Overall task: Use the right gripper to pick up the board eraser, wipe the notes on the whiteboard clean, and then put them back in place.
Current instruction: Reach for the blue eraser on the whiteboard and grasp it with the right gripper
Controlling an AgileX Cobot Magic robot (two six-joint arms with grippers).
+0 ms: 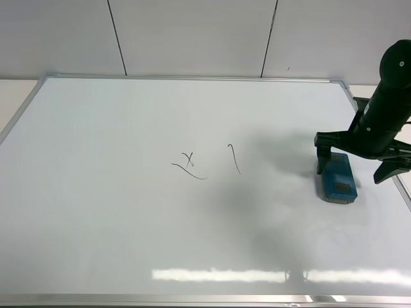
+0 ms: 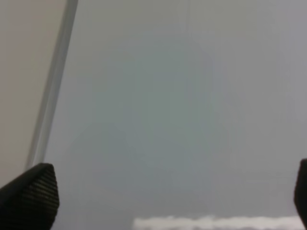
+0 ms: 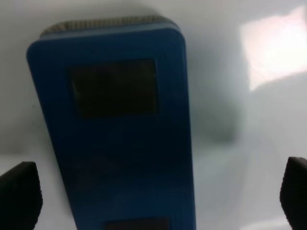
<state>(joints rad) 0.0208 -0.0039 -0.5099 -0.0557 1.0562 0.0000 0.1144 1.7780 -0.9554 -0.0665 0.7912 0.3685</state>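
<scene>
Teal board eraser: lay flat by right edge of desk.
Right end effector: hung spread wide astride it, ready to grip.

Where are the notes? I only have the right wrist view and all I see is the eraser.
Observer: Near the middle of the board; the notes are not yet wiped.
Operator: Which way from the eraser?
Observer: Left of it in the high view; the eraser lies by the board's right edge.
Operator: And the left gripper?
Observer: Open; the left gripper hangs over bare board beside the frame, out of the high view.
</scene>
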